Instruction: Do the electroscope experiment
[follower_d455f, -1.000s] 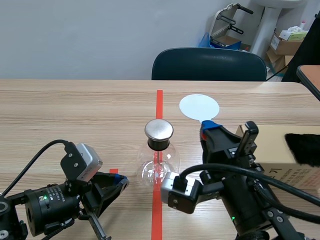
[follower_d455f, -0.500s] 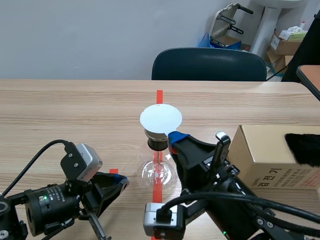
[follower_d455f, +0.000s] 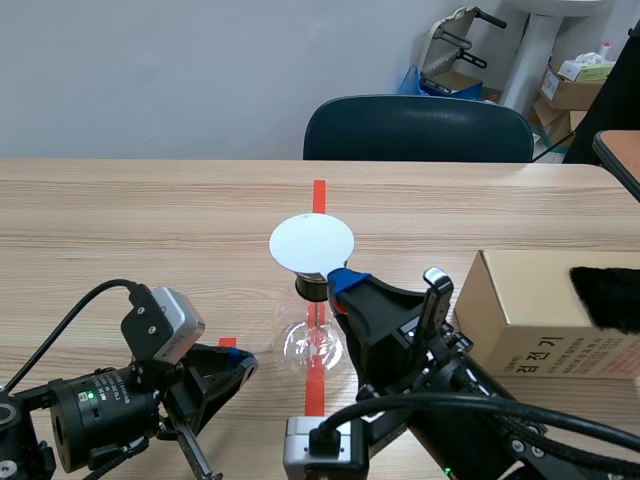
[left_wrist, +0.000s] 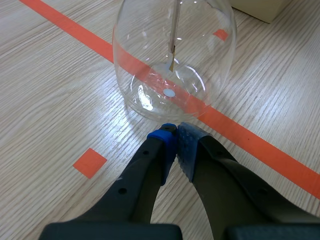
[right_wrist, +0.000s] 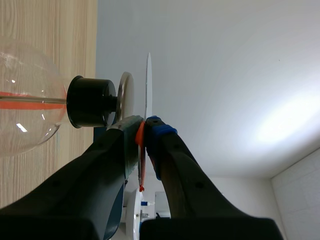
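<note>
Light wood-grain table (follower_d455f: 150, 220), matte, with a dark blue padded chair (follower_d455f: 420, 130) at its far edge. A brown cardboard box (follower_d455f: 530, 300) sits on the right side with a black furry cloth (follower_d455f: 605, 295) on top.

Right gripper (right_wrist: 145, 122) is clamped on the thin orange-red handle of a flat white round disc (follower_d455f: 311, 243). In the right wrist view the disc is edge-on and sheet-thin.

Task item is a clear round-bellied glass flask (left_wrist: 150, 75), smooth and glossy, standing upright on the orange-red tape line (left_wrist: 240, 135) mid-table. It has a black cylindrical stopper (right_wrist: 90, 101) in the neck and a polished round metal cap (right_wrist: 125, 97) on top.

The white disc is held over the cap, face to face. The right wrist view shows a narrow gap between them, no contact.

A thin metal strip (left_wrist: 173, 35) hangs straight down inside the bulb.

Left gripper (left_wrist: 174, 131) is low on the table. Its blue dotted pads are pressed together with nothing between them, and the tips are just short of the flask base, not touching.

A small orange-red tape square (left_wrist: 90, 162) lies beside the left fingers.
</note>
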